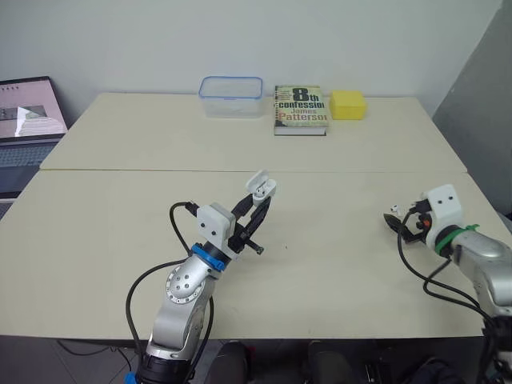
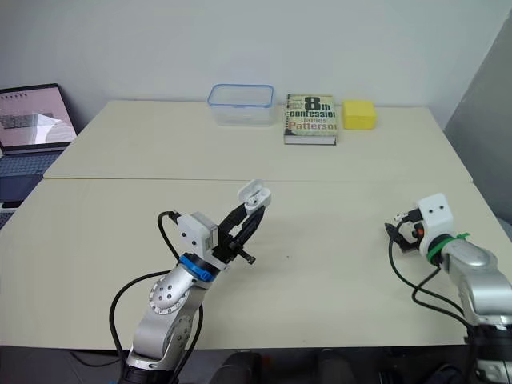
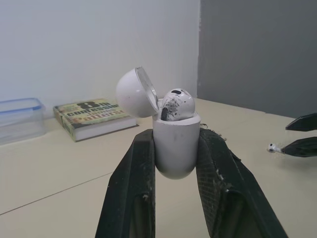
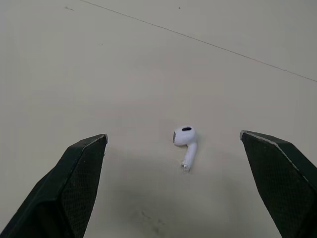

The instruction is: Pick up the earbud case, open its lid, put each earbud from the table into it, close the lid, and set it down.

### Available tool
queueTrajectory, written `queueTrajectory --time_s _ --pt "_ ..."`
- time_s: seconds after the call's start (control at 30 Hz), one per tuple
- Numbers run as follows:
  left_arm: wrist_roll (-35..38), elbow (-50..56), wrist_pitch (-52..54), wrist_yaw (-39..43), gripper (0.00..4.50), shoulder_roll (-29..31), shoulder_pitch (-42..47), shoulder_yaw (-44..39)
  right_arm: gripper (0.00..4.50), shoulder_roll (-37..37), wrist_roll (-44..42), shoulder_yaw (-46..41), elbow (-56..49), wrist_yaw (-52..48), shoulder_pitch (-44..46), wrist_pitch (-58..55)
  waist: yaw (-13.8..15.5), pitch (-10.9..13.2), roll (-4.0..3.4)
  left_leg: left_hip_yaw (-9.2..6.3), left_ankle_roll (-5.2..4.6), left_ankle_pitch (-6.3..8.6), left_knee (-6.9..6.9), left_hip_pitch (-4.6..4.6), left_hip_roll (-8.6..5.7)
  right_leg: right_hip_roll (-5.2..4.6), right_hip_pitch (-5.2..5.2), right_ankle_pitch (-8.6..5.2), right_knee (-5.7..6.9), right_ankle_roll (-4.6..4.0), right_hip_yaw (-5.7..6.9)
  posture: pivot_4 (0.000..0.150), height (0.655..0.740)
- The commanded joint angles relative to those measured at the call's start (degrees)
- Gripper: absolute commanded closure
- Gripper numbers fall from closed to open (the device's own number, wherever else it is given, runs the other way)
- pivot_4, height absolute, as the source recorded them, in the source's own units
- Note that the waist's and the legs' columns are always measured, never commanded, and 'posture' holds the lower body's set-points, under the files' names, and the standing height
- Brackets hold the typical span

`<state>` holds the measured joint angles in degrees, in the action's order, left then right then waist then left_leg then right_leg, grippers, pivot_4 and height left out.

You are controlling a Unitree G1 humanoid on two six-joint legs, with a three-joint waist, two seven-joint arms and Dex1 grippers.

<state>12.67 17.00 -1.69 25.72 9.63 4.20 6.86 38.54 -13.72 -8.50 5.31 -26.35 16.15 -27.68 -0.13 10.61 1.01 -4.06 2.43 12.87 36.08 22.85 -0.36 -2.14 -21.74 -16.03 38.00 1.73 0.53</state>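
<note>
Status:
- earbud case (image 3: 176, 148) picked, off table (image 1: 336, 264), clamped between left gripper (image 1: 256, 210) fingers, roughly upright
- lid (image 3: 132, 92) open, tipped back
- first earbud (image 3: 176, 104) sits in case
- second earbud (image 4: 185, 144) lies on table, far right side, between right gripper (image 1: 398, 223) fingers; jaws wide apart, no contact

Left, by my read: grab second earbud, seat it, shut lid, set case down. Roughly half done.

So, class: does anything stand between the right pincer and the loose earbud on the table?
Nothing visible does. The earbud lies on bare table, in the gap between the fingers of the open right pincer, with no other object near it.
</note>
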Motion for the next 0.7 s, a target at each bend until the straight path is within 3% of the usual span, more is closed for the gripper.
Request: queueTrajectory --time_s 0.03,0.27,0.3,0.37,0.57,0.7 --pt "0.2 2.0 -1.1 0.1 3.75 0.2 -0.1 -0.1 0.0 -0.4 2.7 0.4 8.7 -1.2 3.7 7.0 0.0 0.0 -0.01 0.0 0.0 0.0 0.0 0.0 0.0 0.0 0.0 0.03 0.01 -0.05 -0.01 0.15 0.7391" --pt "0.2 2.3 -0.8 0.1 3.75 0.5 -0.2 0.0 0.0 -2.7 2.8 -0.1 19.3 -3.4 8.1 9.8 -0.1 0.0 -0.01 0.03 0.0 0.0 0.01 -0.04 0.01 0.0 0.02 0.12 0.02 -0.2 -0.04 0.15 0.7391" --pt "0.2 2.3 -0.8 0.1 3.75 0.5 -0.2 0.0 0.17 -2.8 2.8 -0.4 20.7 -3.3 8.4 9.9 -0.1 0.0 -0.01 0.04 0.0 0.0 0.01 -0.07 0.01 0.0 0.04 0.12 0.03 -0.2 -0.05 0.15 0.7391" --pt "0.2 2.3 -0.8 0.2 3.75 0.6 -0.1 -0.1 0.62 -3.3 1.8 -1.4 22.1 -3.7 8.5 8.3 0.0 0.0 -0.01 0.04 0.0 0.0 0.01 -0.17 0.02 0.01 0.14 0.12 0.03 -0.2 -0.05 0.15 0.7391" --pt "0.2 2.5 -0.7 0.2 3.75 0.8 -0.4 -0.1 2.77 -2.9 -0.6 -1.7 16.5 -5.8 6.4 3.6 0.2 0.0 -0.02 0.0 0.0 0.0 0.02 -0.36 0.02 -0.04 0.39 0.1 -0.01 -0.16 -0.04 0.15 0.7391" --pt "0.4 2.7 -0.7 0.3 3.75 1.1 -0.5 -0.1 4.1 -1.4 -1.3 0.6 5.8 -9.3 2.7 0.5 0.3 0.0 -0.03 -0.04 0.0 0.0 0.01 -0.25 0.03 -0.06 0.31 0.11 -0.02 -0.19 -0.01 0.15 0.7391"
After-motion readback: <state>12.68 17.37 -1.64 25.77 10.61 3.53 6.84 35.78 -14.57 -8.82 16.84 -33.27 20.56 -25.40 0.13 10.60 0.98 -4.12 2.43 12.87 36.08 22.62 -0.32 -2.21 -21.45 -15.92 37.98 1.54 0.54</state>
